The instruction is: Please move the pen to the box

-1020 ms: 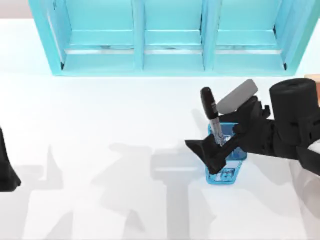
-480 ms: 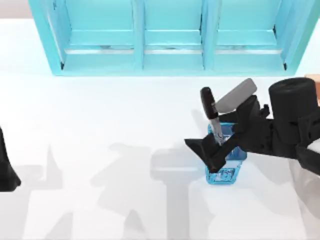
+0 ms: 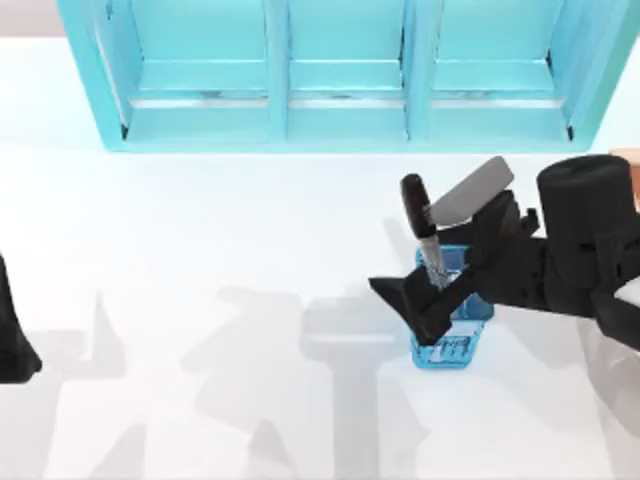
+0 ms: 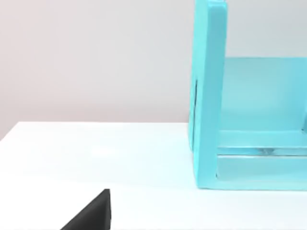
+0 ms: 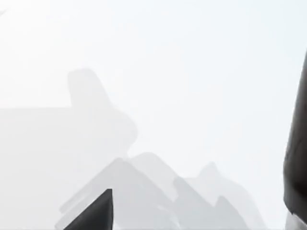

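Right gripper [image 3: 432,292] at the blue basket [image 3: 452,340], table's right side, fingers either side of the pen [image 3: 422,228] standing cap-up in it, grip still open; left arm parked at left edge; box [image 3: 626,158] corner at far right.

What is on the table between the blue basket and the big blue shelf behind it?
In the top view, the pen leans out of the blue basket toward the cyan shelf. Past its black cap, the white table is bare up to the shelf.
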Available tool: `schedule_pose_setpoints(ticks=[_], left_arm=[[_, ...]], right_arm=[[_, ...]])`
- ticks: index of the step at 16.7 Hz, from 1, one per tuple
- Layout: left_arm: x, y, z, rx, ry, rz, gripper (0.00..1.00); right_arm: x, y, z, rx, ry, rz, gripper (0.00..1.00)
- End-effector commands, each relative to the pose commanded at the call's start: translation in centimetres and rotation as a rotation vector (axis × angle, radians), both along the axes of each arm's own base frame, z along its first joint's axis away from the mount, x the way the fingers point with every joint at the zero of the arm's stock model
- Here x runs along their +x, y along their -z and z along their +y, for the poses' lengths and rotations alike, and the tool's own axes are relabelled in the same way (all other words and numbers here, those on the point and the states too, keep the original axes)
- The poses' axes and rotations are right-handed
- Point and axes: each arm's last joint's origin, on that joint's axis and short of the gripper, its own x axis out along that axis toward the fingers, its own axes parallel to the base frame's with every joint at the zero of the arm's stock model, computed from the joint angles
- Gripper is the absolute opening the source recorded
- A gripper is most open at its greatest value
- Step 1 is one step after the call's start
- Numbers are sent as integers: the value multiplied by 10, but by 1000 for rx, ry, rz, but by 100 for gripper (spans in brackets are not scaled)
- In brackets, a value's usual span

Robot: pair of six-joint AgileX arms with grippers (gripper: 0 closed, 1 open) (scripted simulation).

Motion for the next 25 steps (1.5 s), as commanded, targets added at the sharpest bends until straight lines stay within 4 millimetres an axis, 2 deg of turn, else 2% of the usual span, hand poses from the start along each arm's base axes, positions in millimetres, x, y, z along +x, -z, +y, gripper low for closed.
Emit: schedule_pose_setpoints(ticks=[4,7,12,15,18,21,25], left_arm=[[0,0,0,0,0,0,100],[0,0,0,0,0,0,100],[0,0,0,0,0,0,100],[0,0,0,0,0,0,100],[0,0,0,0,0,0,100],[0,0,0,0,0,0,100],[0,0,0,0,0,0,100]], right_arm=[[5,-6,-4,4,-4,0,0],[19,-22,-23,-8,-6,11,0],[31,-73,-78,-20,-19,50,0],[21,-111,-113,-8,-22,49,0],[7,-140,-138,4,-13,18,0],[-1,-152,-149,7,-2,-3,0],[-1,-151,-148,9,-6,5,0]])
